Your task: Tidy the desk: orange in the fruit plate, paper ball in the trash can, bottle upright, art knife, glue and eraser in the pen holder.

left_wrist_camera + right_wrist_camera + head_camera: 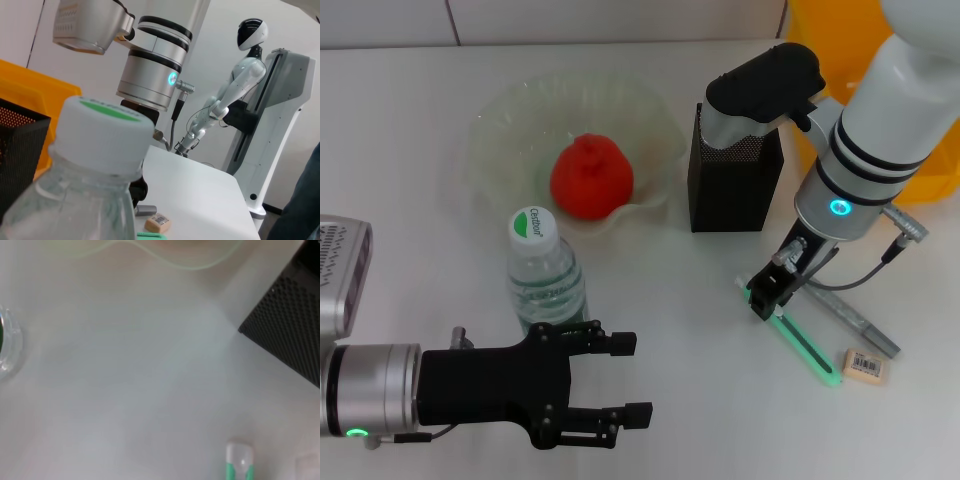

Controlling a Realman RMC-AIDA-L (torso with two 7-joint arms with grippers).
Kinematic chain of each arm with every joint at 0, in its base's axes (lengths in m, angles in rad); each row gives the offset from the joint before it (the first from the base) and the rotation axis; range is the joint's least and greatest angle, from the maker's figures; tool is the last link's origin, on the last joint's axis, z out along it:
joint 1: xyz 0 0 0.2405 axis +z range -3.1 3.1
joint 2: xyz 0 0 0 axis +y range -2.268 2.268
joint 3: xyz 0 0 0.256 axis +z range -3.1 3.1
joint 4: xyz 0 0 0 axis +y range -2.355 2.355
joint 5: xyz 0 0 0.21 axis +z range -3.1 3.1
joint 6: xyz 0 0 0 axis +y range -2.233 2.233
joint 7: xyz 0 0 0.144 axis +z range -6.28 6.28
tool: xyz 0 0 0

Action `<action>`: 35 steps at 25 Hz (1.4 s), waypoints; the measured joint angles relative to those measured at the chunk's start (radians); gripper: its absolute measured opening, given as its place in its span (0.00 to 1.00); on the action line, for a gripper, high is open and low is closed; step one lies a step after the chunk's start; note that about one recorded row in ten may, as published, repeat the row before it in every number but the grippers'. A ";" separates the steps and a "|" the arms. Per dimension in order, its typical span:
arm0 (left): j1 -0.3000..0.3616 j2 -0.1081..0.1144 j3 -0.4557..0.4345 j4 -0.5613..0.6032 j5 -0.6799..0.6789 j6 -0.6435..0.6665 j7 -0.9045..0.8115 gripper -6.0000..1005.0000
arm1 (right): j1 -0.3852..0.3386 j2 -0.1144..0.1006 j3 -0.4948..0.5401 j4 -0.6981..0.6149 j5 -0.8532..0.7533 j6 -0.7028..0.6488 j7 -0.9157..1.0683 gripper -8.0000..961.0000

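While the glue is being addressed, the points below are to be kept in mind.

Step in hand: the glue [804, 348] is judged to be the item now being picked, since the right gripper [767, 297] is set down over its far end.
Glue position: it lies flat on the desk [700, 400] at the near right, with the art knife [850, 318] just to its right and the eraser [865, 366] near its tip; its white end [240, 454] is seen in the right wrist view.
Right claw: whether the fingers are apart or clamped on the stick cannot be told.
Grip advice: the stick should be pinched across its width, clear of the art knife.
Destination: the pen holder [733, 183] stands just beyond, left of the trash can [840, 60]; the glue should be tipped upright before it is lowered in.
Left gripper [620, 380]: fingers are held apart, near left, just in front of the upright bottle [542, 272].
Done already: the orange [591, 177] sits in the fruit plate [495, 140].
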 joint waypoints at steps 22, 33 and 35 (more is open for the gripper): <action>0.005 0.001 0.000 0.000 -0.001 0.003 0.001 0.80 | -0.226 -0.007 0.148 -0.397 0.105 -0.103 -0.105 0.19; 0.001 0.000 -0.009 -0.008 -0.009 -0.012 -0.004 0.80 | -0.504 -0.010 0.576 -0.461 0.768 -0.089 -0.719 0.20; -0.001 0.000 -0.009 -0.010 -0.009 -0.013 -0.004 0.80 | -0.507 -0.010 0.643 -0.360 0.864 -0.073 -0.865 0.20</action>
